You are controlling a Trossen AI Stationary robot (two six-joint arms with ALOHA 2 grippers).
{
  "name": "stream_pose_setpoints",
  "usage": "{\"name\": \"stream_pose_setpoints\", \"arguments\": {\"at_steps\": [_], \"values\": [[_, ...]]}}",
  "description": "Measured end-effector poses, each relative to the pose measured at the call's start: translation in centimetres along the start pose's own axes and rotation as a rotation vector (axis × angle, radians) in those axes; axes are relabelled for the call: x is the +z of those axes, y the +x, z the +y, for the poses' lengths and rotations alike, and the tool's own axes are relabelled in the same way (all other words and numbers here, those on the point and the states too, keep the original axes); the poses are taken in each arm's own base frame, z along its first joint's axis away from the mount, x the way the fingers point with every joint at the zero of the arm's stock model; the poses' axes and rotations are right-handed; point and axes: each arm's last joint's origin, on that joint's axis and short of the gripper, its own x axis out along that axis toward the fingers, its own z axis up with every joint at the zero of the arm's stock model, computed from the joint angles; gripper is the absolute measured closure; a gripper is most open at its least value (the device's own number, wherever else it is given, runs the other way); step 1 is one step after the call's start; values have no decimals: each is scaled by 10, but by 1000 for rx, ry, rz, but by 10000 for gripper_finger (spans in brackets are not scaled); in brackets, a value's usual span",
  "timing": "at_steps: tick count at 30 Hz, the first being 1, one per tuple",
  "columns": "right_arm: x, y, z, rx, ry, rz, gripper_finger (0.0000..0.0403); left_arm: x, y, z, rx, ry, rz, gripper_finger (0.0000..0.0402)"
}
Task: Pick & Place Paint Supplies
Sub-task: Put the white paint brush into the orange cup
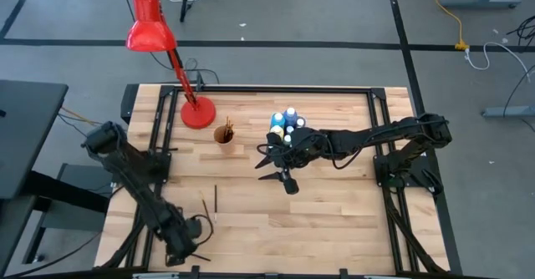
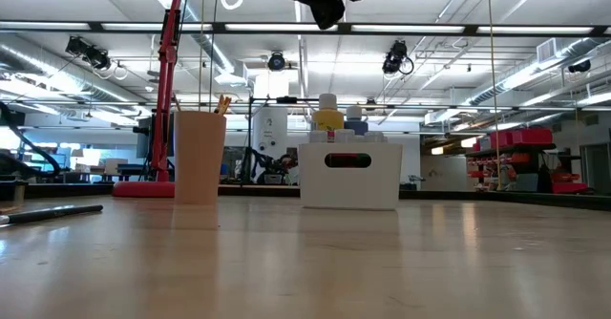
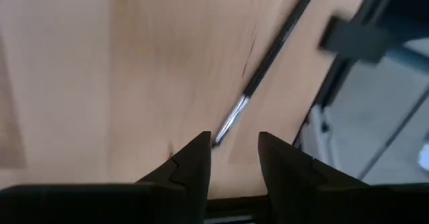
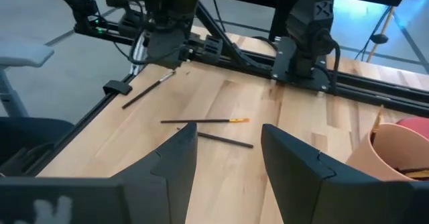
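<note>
The brush (image 3: 268, 56) nearest the counter's front-left edge is lying flat on the wood, its metal ferrule end pointing toward the left hand (image 3: 233, 158). This hand is hovering low just above it w/ fingers apart, the tip sitting at the gap, nothing clamped yet. My judgement: the hand is lining up along the handle so the fingers can be closing across the thin shaft.

Two more brushes (image 1: 216, 201) are lying a bit further in from that edge, near each other, one w/ an orange tip (image 4: 238, 121). Probably they are waiting for their turn.

Toward the back of the counter, the tan cup (image 2: 199, 157) is already holding some brushes upright, just beside the base of the red lamp (image 1: 152, 28). Beside the cup, the white bin (image 2: 349, 174) is holding the white-capped paint bottles (image 1: 287, 122), blue and yellow ones standing together. I think cup = for brushes, bin = for bottles, so sorting is partly done.

The right hand (image 4: 228, 150) is hanging in the air near the bin, fingers apart and empty, looking across the counter (image 1: 334, 204) to the loose brushes; it seems to be waiting.

No brand, label or writing can be read on bottles, bin or cup.
</note>
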Motion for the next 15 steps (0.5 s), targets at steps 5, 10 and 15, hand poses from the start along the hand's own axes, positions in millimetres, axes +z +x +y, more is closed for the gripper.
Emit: {"name": "stream_pose_setpoints", "arguments": {"at_steps": [5, 10, 15], "values": [[-1, 0, 0, 4, 2, 8, 233, -16, 20, -6, 41, -22, 122, 256], [-2, 0, 0, 5, 4, 15, 233, -28, 29, -10, 57, -20, 152, 245], [-2, 0, 0, 5, -9, 17, 233, -31, 31, -10, 87, 0, 78, 244]]}}
